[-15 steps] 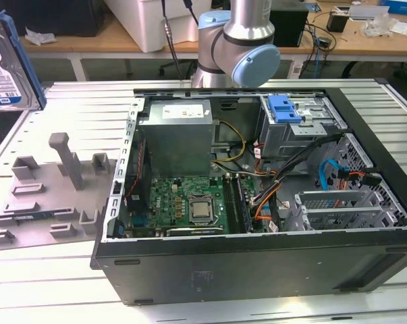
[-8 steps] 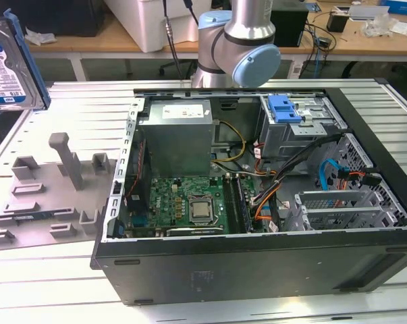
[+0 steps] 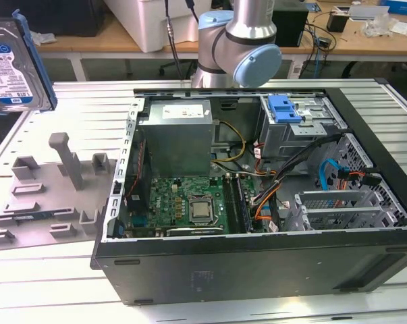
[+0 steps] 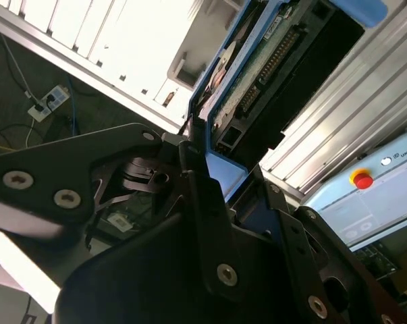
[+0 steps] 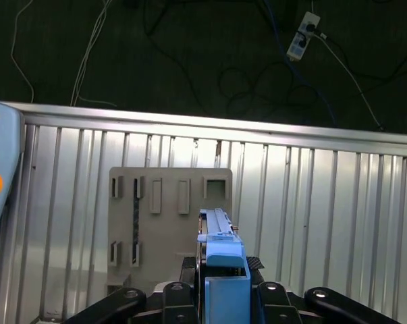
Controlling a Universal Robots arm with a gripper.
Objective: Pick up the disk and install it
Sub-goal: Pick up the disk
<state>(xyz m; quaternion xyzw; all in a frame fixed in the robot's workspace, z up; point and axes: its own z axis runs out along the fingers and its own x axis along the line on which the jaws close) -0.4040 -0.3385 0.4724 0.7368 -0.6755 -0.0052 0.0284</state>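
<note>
"While the list runs from the exterior view's left, what stands as item one?"

"Item 1, disk (image 3: 9,67). Location: up in the air over the table's (image 3: 41,290) far corner, well apart from the case (image 3: 257,270), standing on edge with its label facing the camera. Appearance: flat silver rectangle, blue-and-white label, blue carrier round the rim. The second wrist view adds the underside, with a green circuit board and a connector row."

"Handling?"

"Judged stiff and dense for its size. The metal faces are smooth and probably slippery. It looks sensitive to knocks, and the bare circuit board is no place for pressure. Best hold is the carrier's end or side rails. The gripper (image 5: 225,273) has its fingers clamped on the carrier's end, the disk standing out beyond them."

"Item two?"

"Item 2, plate (image 3: 48,196). Grey, flat on the table just beside the case, with posts and slots moulded in."

"And the rest?"

"Item 3, case. Black, on its side, open on top. Contents, left to right: grey box (image 3: 176,135); motherboard (image 3: 183,202) in front of it; blue bracket (image 3: 284,108) on top of the drive cage (image 3: 304,131); orange and blue cables (image 3: 324,172) nearer the exterior view's right. Item 4, arm (image 3: 238,40), rising behind the case."
</note>
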